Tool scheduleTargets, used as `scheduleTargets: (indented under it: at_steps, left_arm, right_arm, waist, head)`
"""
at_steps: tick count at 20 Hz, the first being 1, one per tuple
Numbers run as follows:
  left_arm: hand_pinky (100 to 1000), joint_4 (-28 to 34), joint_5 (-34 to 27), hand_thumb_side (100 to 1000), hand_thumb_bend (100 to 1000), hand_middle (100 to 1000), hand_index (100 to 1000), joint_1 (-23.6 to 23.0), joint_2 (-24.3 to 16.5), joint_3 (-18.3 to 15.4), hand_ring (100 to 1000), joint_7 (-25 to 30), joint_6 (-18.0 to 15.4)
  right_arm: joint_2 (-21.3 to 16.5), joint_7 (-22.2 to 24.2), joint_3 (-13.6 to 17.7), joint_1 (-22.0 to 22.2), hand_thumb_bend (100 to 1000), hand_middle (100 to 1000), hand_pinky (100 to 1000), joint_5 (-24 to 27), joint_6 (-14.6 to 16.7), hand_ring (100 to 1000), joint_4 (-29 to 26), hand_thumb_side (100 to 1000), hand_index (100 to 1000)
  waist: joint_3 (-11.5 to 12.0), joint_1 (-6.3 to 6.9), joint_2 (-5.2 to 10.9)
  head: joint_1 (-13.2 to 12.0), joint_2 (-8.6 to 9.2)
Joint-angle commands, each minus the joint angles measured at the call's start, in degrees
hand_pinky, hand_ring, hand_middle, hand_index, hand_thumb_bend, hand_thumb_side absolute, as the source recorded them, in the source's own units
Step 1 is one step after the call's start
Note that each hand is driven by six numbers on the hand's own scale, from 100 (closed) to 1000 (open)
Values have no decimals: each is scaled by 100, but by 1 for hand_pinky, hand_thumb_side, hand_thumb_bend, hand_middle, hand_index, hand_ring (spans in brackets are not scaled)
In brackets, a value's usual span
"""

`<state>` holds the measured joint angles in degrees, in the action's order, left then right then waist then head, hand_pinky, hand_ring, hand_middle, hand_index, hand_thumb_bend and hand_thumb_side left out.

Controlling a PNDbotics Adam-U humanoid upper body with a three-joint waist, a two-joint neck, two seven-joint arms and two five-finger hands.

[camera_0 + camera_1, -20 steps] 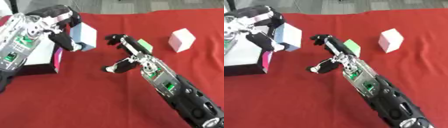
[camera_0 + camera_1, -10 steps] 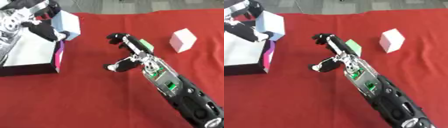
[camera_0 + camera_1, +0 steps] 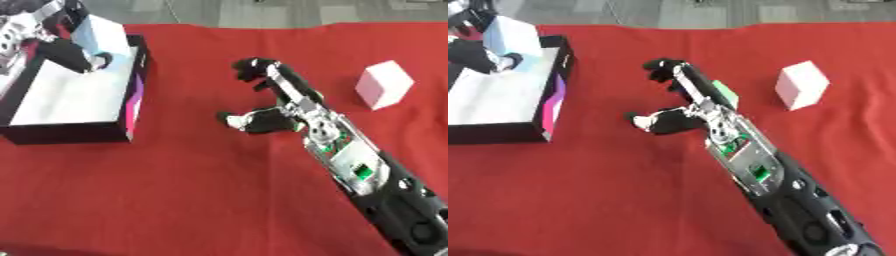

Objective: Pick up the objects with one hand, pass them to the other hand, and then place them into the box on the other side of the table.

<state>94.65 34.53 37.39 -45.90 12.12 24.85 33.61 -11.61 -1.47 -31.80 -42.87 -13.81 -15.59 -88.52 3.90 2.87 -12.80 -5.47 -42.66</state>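
Since a second ago the left hand [image 3: 66, 47] has carried its pale blue block [image 3: 98, 32] from the red cloth to above the box [image 3: 52, 135], while the right hand [image 3: 271, 107] has hardly moved.

Left eye view: the box sits at nine to ten o'clock, a dark-walled tray with a white floor and a pink-purple stripe on its near corner. The left hand comes in from the ten o'clock corner, its dark fingers curled round the lower edge of the pale blue block, which is tilted over the box's far end. I judge it is held there so it can be lowered in; whether it already touches the floor I cannot tell. The right hand hovers at the centre over the red cloth [image 3: 192, 200], fingers relaxed and spread, grasping nothing, probably reaching for the green block just beyond its fingers. A white block [image 3: 383, 84] lies at two o'clock, well apart from both hands.

Right eye view: a green block [image 3: 725, 93] peeps out just behind the right hand's fingers, toward one o'clock; it and the white block look like the next things to fetch.
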Motion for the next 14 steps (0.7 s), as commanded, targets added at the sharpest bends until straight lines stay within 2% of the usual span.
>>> scheduleTargets:
  at_steps: [1, 2, 4, 7, 14]
  left_arm:
    - [714, -257, -32, 100, 245, 402, 444, 37, -249, -191, 701, -145, 44]
    - [714, -364, -34, 100, 243, 402, 445, 38, -236, -209, 701, -178, 52]
    - [714, -579, -21, 100, 242, 403, 447, 50, -197, -243, 702, -249, 64]
    - [713, -926, 20, 100, 238, 407, 452, 81, -124, -294, 703, -338, 74]
    - [715, -1681, 76, 100, 194, 448, 499, 204, 68, -339, 712, -514, 26]
  right_arm:
    - [-78, -112, 83, -132, 460, 717, 746, 89, -2, 804, -185, 280, 828]
    - [-80, -131, 87, -140, 437, 719, 748, 104, -3, 805, -193, 299, 829]
    - [-79, -170, 93, -150, 327, 724, 751, 142, -2, 809, -203, 359, 831]
    - [-74, -219, 101, -161, 271, 727, 751, 238, 5, 811, -204, 353, 834]
    - [-76, -222, 129, -190, 420, 715, 743, 283, 65, 803, -259, 252, 823]
  waist:
    - [-6, -57, 54]
    - [-9, -62, 53]
    - [-18, -75, 51]
    - [-32, -93, 46]
    - [-59, -123, 31]
  head:
    - [-125, 56]
    - [-153, 62]
    - [-197, 74]
    - [-245, 93]
    - [-296, 115]
